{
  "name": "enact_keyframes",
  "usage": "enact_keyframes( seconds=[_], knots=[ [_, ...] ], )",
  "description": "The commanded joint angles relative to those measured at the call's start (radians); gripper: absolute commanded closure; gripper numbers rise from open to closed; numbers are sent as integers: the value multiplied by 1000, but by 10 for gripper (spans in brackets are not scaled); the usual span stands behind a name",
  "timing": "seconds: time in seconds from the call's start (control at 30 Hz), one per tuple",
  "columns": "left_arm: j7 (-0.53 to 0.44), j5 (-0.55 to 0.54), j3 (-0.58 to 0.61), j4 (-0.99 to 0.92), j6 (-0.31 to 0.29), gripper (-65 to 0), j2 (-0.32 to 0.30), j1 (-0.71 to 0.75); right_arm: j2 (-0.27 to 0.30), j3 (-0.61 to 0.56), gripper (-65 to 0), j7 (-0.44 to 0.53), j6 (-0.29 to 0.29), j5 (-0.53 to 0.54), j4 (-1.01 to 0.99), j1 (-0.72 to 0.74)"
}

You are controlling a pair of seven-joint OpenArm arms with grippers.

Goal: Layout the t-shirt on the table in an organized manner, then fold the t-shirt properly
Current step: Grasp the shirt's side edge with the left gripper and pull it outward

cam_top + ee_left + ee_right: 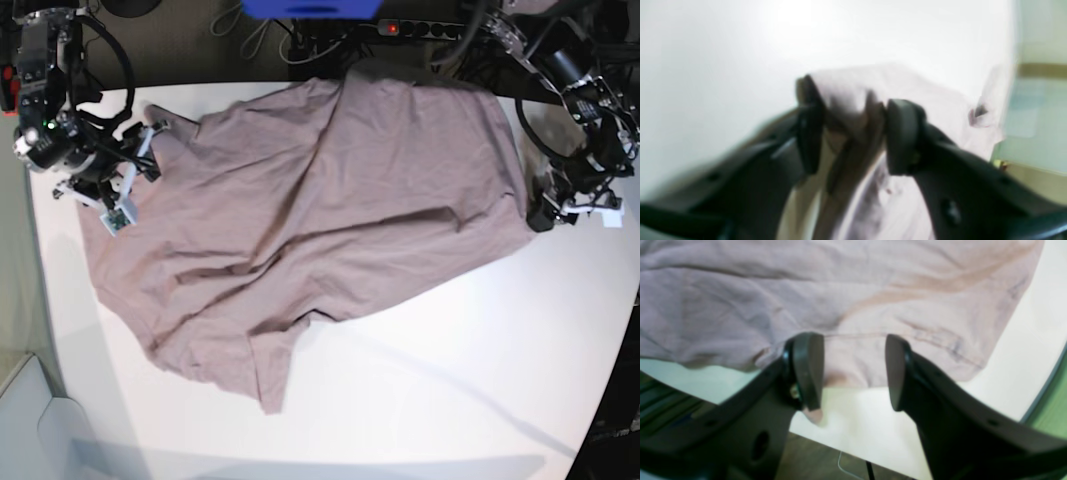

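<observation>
left wrist: left gripper point(853, 133) has a bunched fold of the t-shirt point(893, 90) between narrowing fingers, apparently to tug it flat; firm grip unclear | right wrist: right gripper point(853, 370) fingers wide, straddling the hem near the table point(1023, 346) edge | base: shirt spread rumpled toward the far edge; bare near side leaves room.

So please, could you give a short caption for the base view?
Mauve t-shirt spread wrinkled on the white table, one gripper at each side edge.

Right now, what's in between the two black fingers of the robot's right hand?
A bit of the t-shirt, its hem edge, and bare table below it. The right gripper stands open there, as the right wrist view shows.
</observation>
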Motion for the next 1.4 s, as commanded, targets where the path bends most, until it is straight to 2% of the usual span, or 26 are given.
enact_keyframes(
  seconds=[0.0, 0.23, 0.37, 0.5, 0.57, 0.73, 0.8, 1.1, 1.3, 1.37],
  knots=[
    [-23, 0, 3, 7, 1, -256, -16, -14, 16, 6, -302, 15, 5, 6, 13, 10],
    [-39, -7, 0, 10, 1, -243, -16, -15, 17, 6, -302, 15, 5, 4, 13, 11],
    [-43, -2, 3, 10, 1, -139, -45, -48, 17, 6, -302, 15, 5, 4, 13, 11],
    [-43, 0, 5, 10, 1, -69, -54, -74, 19, 6, -302, 14, 5, 4, 12, 22],
    [-43, 0, 5, 8, 1, -54, -76, -86, 19, 6, -302, 14, 5, 4, 12, 25],
    [-44, 0, 5, 10, 1, -38, -82, -106, 19, 6, -302, 14, 5, 4, 12, 25],
    [-44, 0, 5, 11, 1, -4, -83, -108, 19, 6, -302, 14, 5, 4, 12, 25],
    [-30, -7, 5, 57, 1, -9, -114, -169, 19, 6, -302, 14, 5, 4, 12, 23],
    [59, -8, -1, 165, 9, -16, -86, -123, 19, 6, -302, 12, 5, 4, 12, 23],
    [56, -8, -4, 195, 10, -50, -65, -78, 19, 6, -302, 12, 5, 4, 12, 23]
  ],
)
